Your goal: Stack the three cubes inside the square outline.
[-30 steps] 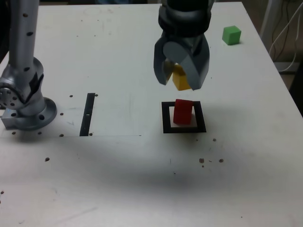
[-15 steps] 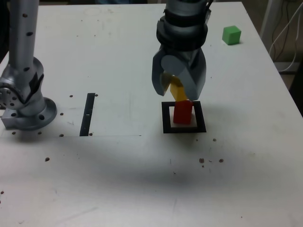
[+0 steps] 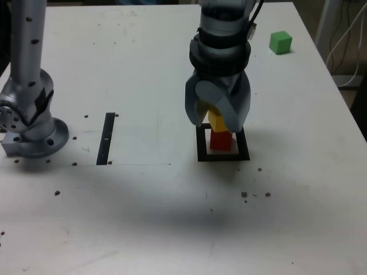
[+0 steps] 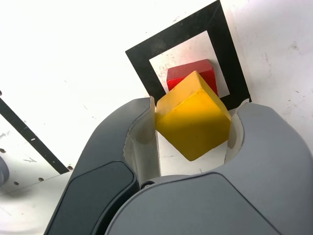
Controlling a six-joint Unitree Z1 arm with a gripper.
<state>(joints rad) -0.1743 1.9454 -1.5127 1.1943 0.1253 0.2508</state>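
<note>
On a white bench (image 3: 143, 74), the grey Unitree arm's gripper (image 3: 218, 121) hangs at the upper centre of the exterior frame, directly over the square outline (image 3: 201, 143), its fingers (image 4: 139, 142) closed part-way on the yellow cube (image 4: 194, 120), which sits skewed between them, one corner pointing down. The red cube (image 3: 221, 141) stands inside the outline, just under the yellow one; whether the two touch cannot be told. The green cube (image 3: 280, 42) waits untouched at the upper right of the exterior frame, well apart from the rest.

The second step of the stack appears to be in hand: setting yellow on red. The next move seems to call for a short, straight lowering, with the tilted cube squared to the red top face before the fingers let go, or it may slide off.

Against the frame a second ago, the gripper has come down: then the yellow cube hung clear above the outline, with the red cube fully visible; now the yellow cube and a fingertip cover only the top of it. The green cube has not shifted.
</note>
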